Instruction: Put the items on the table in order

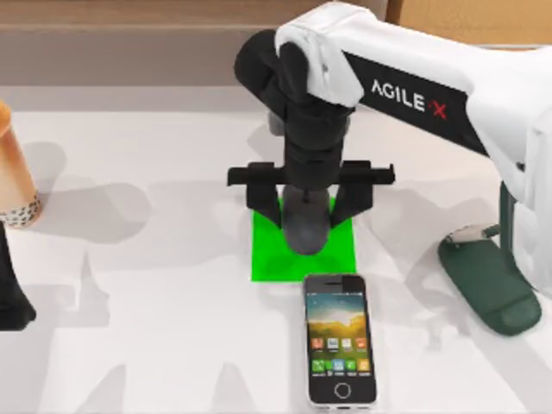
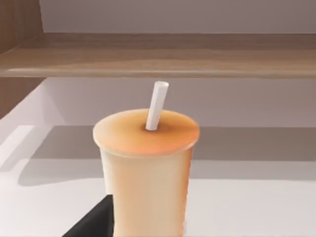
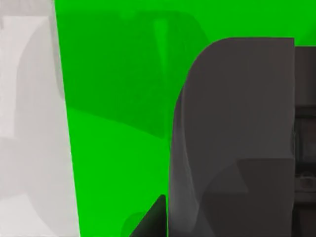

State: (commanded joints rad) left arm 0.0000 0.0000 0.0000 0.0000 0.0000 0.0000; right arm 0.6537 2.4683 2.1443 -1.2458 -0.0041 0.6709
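1. Fingers of your right gripper (image 1: 307,216) are spread to either side of the mouse (image 1: 307,226), which sits on the green pad (image 1: 276,259); whether they touch it, you cannot tell.
2. "AGILE X" reads on the right arm (image 1: 414,86).
3. Your phone (image 1: 340,340) lies just below the pad, app icons up.
4. Your cup (image 1: 13,177) stands at the table's (image 1: 155,328) left edge, beside the left arm (image 1: 10,293).
5. Your stand (image 1: 490,280) lies right.

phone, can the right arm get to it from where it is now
Probably yes. The smartphone lies flat with nothing over it, just in front of the green pad where the right pincer sits at the mouse. It would need to let the mouse go first.
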